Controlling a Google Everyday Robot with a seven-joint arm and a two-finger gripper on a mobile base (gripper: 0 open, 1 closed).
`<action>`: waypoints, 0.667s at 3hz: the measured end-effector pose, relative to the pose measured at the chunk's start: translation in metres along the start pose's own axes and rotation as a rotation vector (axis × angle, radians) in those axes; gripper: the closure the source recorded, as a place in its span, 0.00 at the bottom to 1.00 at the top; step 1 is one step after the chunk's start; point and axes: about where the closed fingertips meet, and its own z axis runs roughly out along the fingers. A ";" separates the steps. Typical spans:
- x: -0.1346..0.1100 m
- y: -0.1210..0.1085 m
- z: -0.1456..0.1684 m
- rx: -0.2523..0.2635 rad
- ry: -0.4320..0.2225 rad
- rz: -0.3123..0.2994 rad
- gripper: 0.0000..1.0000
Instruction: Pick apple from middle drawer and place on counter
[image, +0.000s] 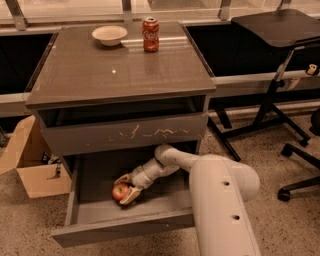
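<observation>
The small red apple (119, 191) lies on the floor of the open middle drawer (125, 227), left of its centre. My gripper (126, 188) reaches down into the drawer, with one finger behind the apple and one in front of it, opening around it. The apple rests on the drawer floor. The white arm (220, 190) comes in from the lower right, over the drawer's right side. The glossy counter (115, 75) is above, over the shut drawer front with whitish scratches (145, 132).
A red soda can (150, 34) and a white bowl (109, 34) stand at the back of the counter. A cardboard box (30, 167) sits on the floor at the left. A black stand (272, 90) and chair legs (300, 175) are at the right.
</observation>
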 end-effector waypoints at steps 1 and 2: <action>0.000 0.000 0.000 0.000 0.000 0.000 0.20; 0.000 0.000 0.000 0.000 0.000 0.000 0.00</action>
